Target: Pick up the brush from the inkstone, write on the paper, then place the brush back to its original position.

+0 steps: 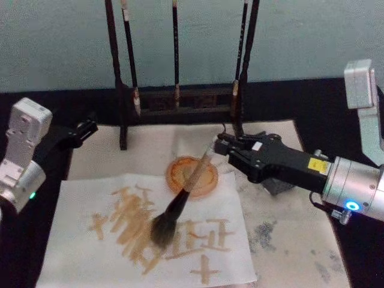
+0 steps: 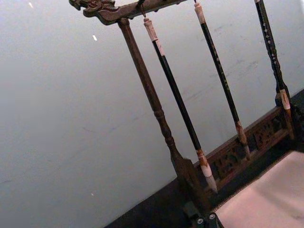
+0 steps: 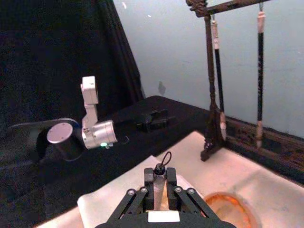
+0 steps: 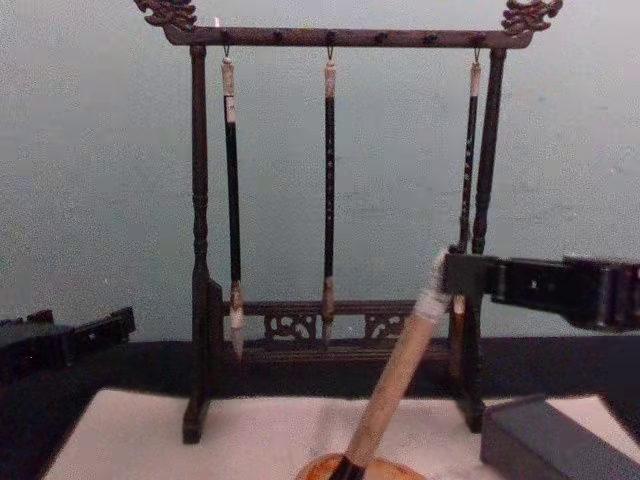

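Plainly, the right claw (image 1: 217,146) is closed around the top of the brush (image 1: 183,195), which slants down leftward over the orange inkstone (image 1: 210,175), its bristles touching the paper (image 1: 78,198) among tan strokes. The left claw (image 1: 86,128) sits idle at far left.

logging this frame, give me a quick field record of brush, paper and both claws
brush: tilted, bristles on the paper
paper: tan strokes across it
orange dish: at the paper's far edge, under the brush shaft
right claw: shut on the brush's top end
left claw: parked at far left
rack: three thin brushes hanging
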